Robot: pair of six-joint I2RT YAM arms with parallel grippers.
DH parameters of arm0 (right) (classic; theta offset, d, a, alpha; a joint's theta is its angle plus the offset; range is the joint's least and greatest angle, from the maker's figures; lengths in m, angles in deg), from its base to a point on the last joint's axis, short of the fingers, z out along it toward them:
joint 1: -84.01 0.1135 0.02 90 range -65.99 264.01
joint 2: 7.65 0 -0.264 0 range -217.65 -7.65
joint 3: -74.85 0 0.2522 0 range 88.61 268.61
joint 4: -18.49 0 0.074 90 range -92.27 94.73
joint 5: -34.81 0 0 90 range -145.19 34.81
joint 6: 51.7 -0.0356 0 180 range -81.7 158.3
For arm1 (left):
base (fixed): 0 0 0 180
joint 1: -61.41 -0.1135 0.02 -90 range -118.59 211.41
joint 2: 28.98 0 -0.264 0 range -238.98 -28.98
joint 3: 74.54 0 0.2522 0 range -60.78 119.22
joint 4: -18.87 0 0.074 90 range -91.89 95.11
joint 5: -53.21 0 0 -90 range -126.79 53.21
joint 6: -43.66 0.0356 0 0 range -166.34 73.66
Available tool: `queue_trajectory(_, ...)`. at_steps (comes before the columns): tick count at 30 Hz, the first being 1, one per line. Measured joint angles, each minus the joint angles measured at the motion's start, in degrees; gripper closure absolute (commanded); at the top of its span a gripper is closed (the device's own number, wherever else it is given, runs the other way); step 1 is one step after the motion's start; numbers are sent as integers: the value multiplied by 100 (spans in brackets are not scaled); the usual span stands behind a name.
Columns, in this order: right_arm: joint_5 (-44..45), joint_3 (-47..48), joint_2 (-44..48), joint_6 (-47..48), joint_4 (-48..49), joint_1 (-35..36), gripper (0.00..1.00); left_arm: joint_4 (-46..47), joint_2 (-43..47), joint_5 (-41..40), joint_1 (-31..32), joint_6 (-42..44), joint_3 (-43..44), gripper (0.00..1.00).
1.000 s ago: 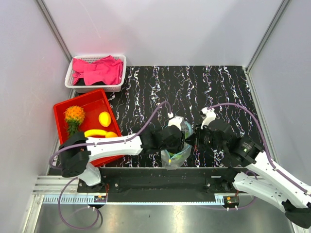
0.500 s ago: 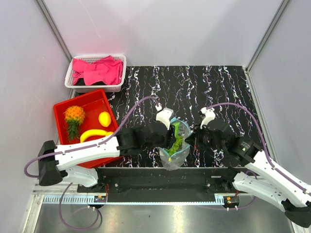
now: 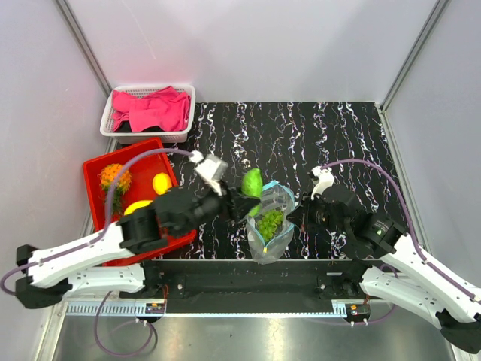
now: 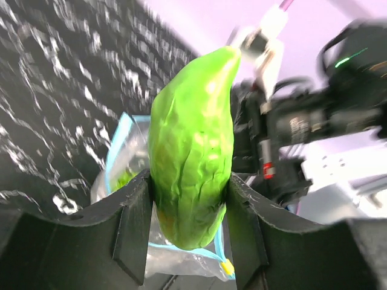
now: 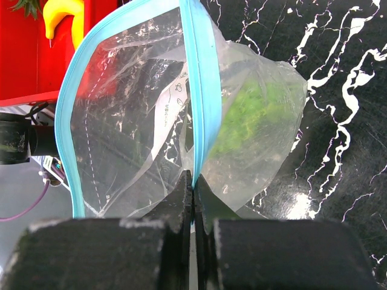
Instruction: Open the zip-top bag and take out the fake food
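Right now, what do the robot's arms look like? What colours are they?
The left arm and right arm have smooth white links with chunky black joints. A thin purple cable loops along each. The left end effector and right end effector are blocky and plain black.

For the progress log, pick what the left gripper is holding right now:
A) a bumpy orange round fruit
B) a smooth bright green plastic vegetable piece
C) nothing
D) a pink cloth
B: the left wrist view shows the left gripper clamped on either side of the smooth bright green plastic vegetable piece.
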Motion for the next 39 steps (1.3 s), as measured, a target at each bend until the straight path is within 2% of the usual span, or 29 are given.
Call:
queue_trajectory(4,-2,0,2,-15,0,0,100,-258,713,-470,-11,179,66,98)
queue_trajectory(6,-2,0,11,-15,0,0,100,-643,973,-1005,-24,164,201,96)
queue_trajectory(10,-2,-2,17,-17,0,0,100,-1939,1296,-2505,-181,-437,520,93)
queue_trajectory(13,-2,-33,9,-20,20,0,100,-2903,1519,-3309,-577,-857,570,93)
queue_trajectory(17,-96,-70,-55,-22,92,0,100,-3650,1665,-3759,-1443,-990,570,99)
queue_trajectory(20,-153,-72,-61,-31,116,0,100,-3825,1561,-3670,-2393,-824,566,100)
queue_trajectory(23,-179,-74,-31,-48,138,0,100,-3805,1231,-3246,-3348,-566,568,100)
queue_trajectory(30,-264,-74,87,-63,138,0,100,-3237,-57,-1355,-5536,31,525,100)
queue_trajectory(34,-302,-74,96,-66,136,0,100,-3034,-927,-693,-6279,337,634,100)
queue_trajectory(39,-306,-74,111,-66,136,0,100,-2684,-1851,-439,-7023,579,933,100)
